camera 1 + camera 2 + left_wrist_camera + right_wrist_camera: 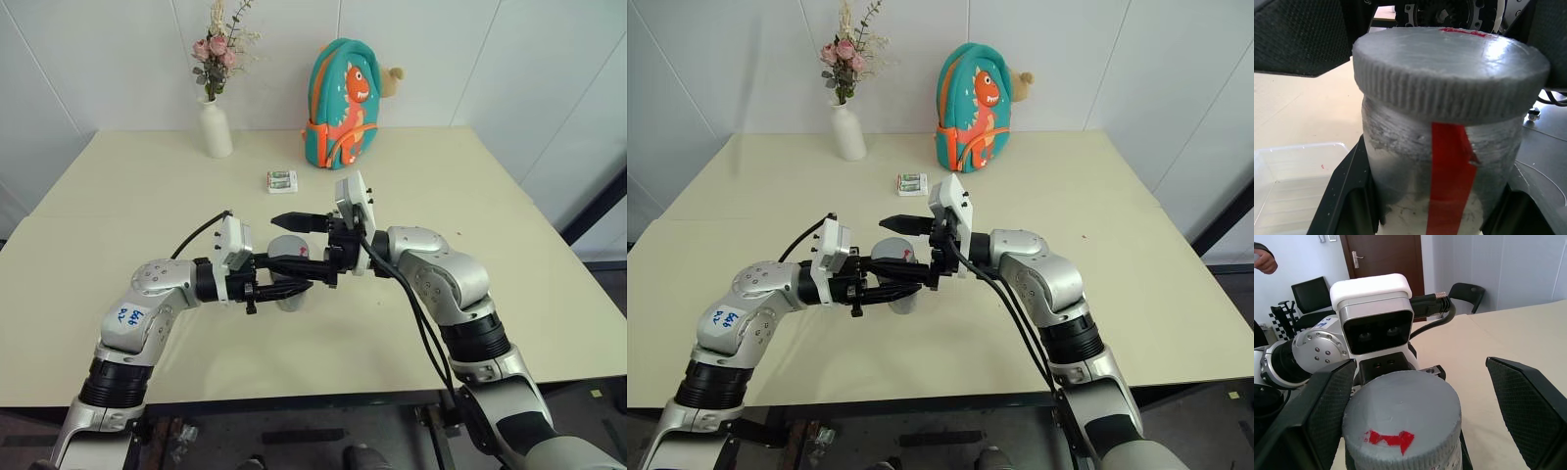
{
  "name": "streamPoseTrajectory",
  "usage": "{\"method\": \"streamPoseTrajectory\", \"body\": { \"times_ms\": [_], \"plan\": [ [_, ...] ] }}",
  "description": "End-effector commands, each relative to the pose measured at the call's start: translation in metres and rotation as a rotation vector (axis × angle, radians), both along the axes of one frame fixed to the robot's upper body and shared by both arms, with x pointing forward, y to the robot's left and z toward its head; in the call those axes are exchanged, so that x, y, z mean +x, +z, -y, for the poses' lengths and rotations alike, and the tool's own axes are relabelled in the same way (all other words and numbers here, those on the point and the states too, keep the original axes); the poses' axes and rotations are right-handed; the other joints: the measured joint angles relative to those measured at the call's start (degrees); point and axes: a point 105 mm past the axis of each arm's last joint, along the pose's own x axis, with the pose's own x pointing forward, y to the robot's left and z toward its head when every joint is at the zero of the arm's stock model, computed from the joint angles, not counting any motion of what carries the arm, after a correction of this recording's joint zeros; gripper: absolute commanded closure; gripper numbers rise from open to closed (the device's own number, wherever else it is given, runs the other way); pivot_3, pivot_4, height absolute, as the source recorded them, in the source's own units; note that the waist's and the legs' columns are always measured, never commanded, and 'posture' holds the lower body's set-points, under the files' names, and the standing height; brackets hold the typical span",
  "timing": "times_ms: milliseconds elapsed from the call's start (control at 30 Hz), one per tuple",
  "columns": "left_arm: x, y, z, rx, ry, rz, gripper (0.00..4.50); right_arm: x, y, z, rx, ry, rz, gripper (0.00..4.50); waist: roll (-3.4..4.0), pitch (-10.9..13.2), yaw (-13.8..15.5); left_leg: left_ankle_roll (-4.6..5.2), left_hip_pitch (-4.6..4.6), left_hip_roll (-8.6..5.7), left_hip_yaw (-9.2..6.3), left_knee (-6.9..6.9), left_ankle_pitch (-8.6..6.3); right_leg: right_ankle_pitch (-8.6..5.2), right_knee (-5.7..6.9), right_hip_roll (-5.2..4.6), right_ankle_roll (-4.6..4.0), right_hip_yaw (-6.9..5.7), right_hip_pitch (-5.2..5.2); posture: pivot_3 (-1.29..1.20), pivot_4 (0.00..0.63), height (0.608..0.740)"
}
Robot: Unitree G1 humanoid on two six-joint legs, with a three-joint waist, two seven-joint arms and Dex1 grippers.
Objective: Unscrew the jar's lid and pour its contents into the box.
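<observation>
One jar (1444, 171), silvery-grey with a red strip down its side, is held upright above the table (118, 264), just in front of the robot's chest. Its lid (1449, 73) is on, ribbed at the edge, with a red mark on top. Left gripper (294, 277) is clamped on the jar's body, fingers (1342, 191) pressed to either side below the lid. Right gripper (304, 242) reaches in from the opposite side with its jaws spread wide, one finger (1317, 401) at each side of the lid; whether they touch it cannot be told. Box (1293, 186), clear plastic, sits on the table off to one side of the jar. Farther back on the table: a small white-and-green packet (282, 180), a white vase (216, 128) of flowers, and a teal dinosaur backpack (343, 103) against the wall.
</observation>
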Motion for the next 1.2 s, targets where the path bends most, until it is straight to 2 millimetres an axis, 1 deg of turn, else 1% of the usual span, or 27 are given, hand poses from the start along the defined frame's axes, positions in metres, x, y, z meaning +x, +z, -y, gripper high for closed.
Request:
{"method": "streamPoseTrajectory", "body": {
  "times_ms": [33,67,167,233,300,433,500,567,667,800,867,967,1067,1200],
  "plan": [
    [-0.005,0.015,0.004,-0.021,-0.027,0.057,2.52,0.006,0.008,0.011,-0.012,-0.042,0.064,0.06,0.00,0.00,0.03,0.00,0.00,0.00,0.00,0.00,0.00,0.00,0.00,0.00,0.00,0.00,0.00,0.00,0.150,0.740],
    [-0.005,0.017,0.004,-0.028,-0.030,0.055,2.52,0.008,0.008,0.015,-0.020,-0.054,0.068,0.06,0.00,0.00,0.08,0.00,0.00,0.00,0.00,0.00,0.00,0.00,0.00,0.00,0.00,0.00,0.00,0.00,0.150,0.740],
    [-0.007,0.021,0.004,-0.045,-0.034,0.049,2.52,0.019,0.010,0.037,-0.043,-0.108,0.082,0.06,0.00,0.00,0.12,0.00,0.00,0.00,0.00,0.01,0.00,0.00,0.00,0.00,0.00,0.00,0.01,0.00,0.150,0.740],
    [-0.007,0.021,0.003,-0.044,-0.032,0.048,2.52,0.023,0.010,0.048,-0.053,-0.129,0.087,0.06,0.00,0.00,0.07,0.00,0.00,0.00,0.00,0.01,0.00,0.00,0.00,0.00,0.00,0.00,0.01,0.00,0.150,0.740],
    [-0.007,0.020,0.001,-0.041,-0.026,0.045,2.52,0.028,0.010,0.063,-0.069,-0.152,0.089,0.06,0.00,0.00,0.09,0.00,0.00,0.00,0.00,0.00,0.00,0.00,0.00,0.00,0.00,0.00,0.01,0.00,0.150,0.740],
    [-0.007,0.018,-0.001,-0.038,-0.023,0.042,2.52,0.030,0.012,0.081,-0.077,-0.160,0.076,0.06,0.00,0.00,0.30,0.00,-0.02,-0.01,0.00,0.01,0.00,0.00,-0.06,-0.01,0.00,0.00,0.02,0.00,0.150,0.740],
    [-0.007,0.017,-0.001,-0.037,-0.023,0.042,2.52,0.027,0.013,0.084,-0.074,-0.141,0.067,0.06,0.00,0.00,-0.12,0.00,0.01,-0.01,0.01,-0.01,0.00,0.00,-0.05,0.00,0.00,0.00,0.02,0.00,0.150,0.740],
    [-0.006,0.017,-0.001,-0.036,-0.024,0.043,2.52,0.021,0.017,0.080,-0.057,-0.098,0.052,0.06,0.01,0.00,-0.32,0.00,0.01,0.00,0.00,-0.05,0.00,0.00,-0.04,0.01,0.00,0.01,0.01,0.00,0.150,0.740],
    [-0.006,0.018,0.001,-0.034,-0.031,0.046,2.52,-0.002,0.020,0.053,-0.033,0.037,0.048,0.06,0.01,0.01,-0.32,0.00,0.01,0.00,0.00,-0.04,0.00,0.00,-0.01,0.01,0.00,0.01,0.00,0.00,0.150,0.740],
    [-0.005,0.017,0.004,-0.028,-0.041,0.046,2.52,-0.012,0.022,0.030,-0.003,0.094,0.041,0.06,0.01,0.00,-0.04,0.00,0.01,0.00,-0.01,0.00,0.00,0.00,0.03,0.00,0.00,0.00,0.01,0.00,0.150,0.740],
    [-0.005,0.017,0.004,-0.024,-0.044,0.047,2.52,-0.016,0.020,0.022,-0.002,0.112,0.039,0.06,0.01,0.00,0.05,-0.01,0.00,-0.01,-0.01,0.06,0.00,0.01,0.03,0.00,0.01,0.00,0.03,0.00,0.150,0.740],
    [-0.006,0.018,0.005,-0.026,-0.048,0.047,2.52,-0.032,0.015,0.011,-0.020,0.219,0.025,0.06,0.01,0.00,0.12,-0.01,-0.01,-0.01,-0.01,0.07,0.00,0.01,0.03,0.00,0.01,0.00,0.02,0.00,0.150,0.740],
    [-0.006,0.017,0.007,-0.028,-0.052,0.042,2.52,-0.026,0.014,-0.001,-0.019,0.190,0.037,0.06,0.01,0.00,0.14,-0.01,-0.01,-0.01,-0.02,0.05,0.00,0.01,0.02,0.00,0.01,-0.01,0.02,0.00,0.150,0.740],
    [-0.007,0.016,0.008,-0.030,-0.055,0.038,2.52,-0.015,0.016,-0.003,-0.015,0.140,0.050,0.06,0.01,0.00,-0.08,-0.01,0.01,-0.01,-0.02,0.06,0.01,0.00,0.12,0.01,0.01,-0.01,0.00,0.00,0.150,0.740]
  ]
}}
